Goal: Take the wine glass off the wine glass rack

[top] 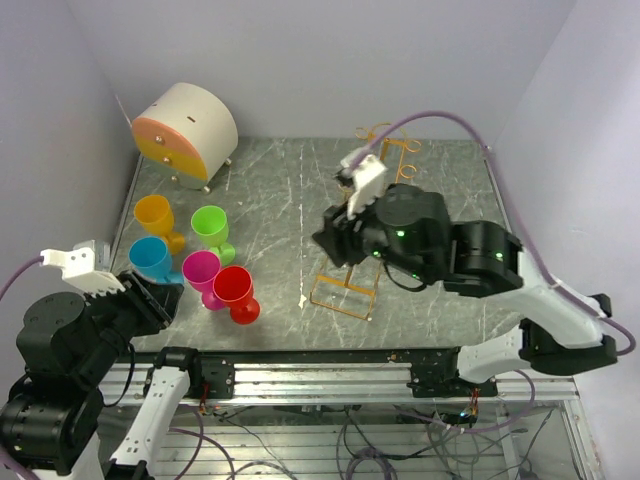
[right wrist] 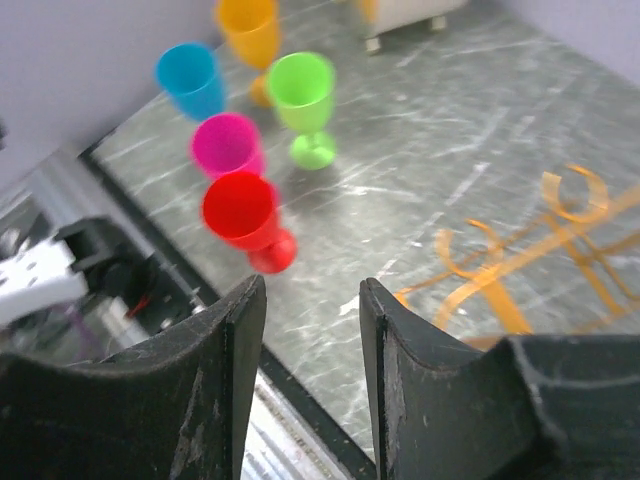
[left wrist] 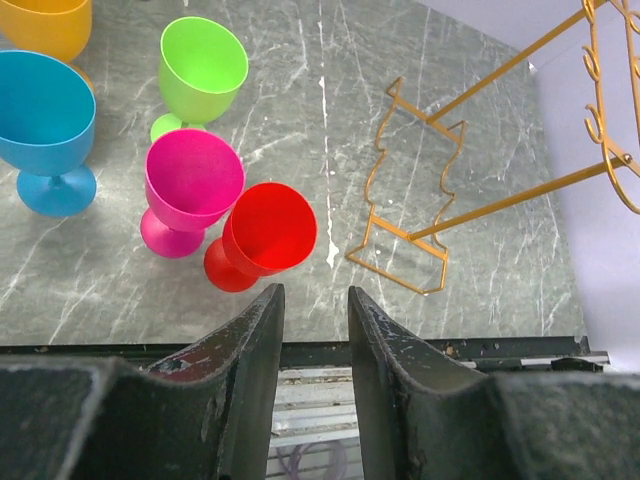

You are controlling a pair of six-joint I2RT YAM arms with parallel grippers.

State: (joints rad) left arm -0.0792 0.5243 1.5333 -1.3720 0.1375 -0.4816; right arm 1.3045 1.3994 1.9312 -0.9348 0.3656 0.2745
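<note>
Top external view shows the rack (top: 345,297) standing near the middle of the bench (top: 290,180), upright, with the right arm leaning over it. I see no glass on the hooks that are visible, but the arm hides a part of the frame, so I cannot be fully sure.

5 glasses stand on the bench at the left, well apart from the rack: orange (left wrist: 45,25), green (left wrist: 203,68), blue (left wrist: 45,105), pink (left wrist: 193,182) and red (left wrist: 268,228). The red one is nearest to the rack and just beside the pink one. My judgement is that the glass is already off.

Right pincer (right wrist: 311,295) has its 2 fingers apart and nothing between them. Left pincer (left wrist: 313,300) is apart too and empty, high above the near edge of the bench.

The glasses look like coloured plastic: probably light, stiff and smooth, and less fragile than real glass. The bowl is wide over a thin stem, so a glass may tip easily when pushed from the side. The best place to take hold is probably the stem under the bowl, or across the bowl if the fingers open enough. The smooth wall can slip, so the grip must be firm.

The rack is thin wire and probably light. If a foot catches in a hook, the whole frame may slide or fall.
</note>
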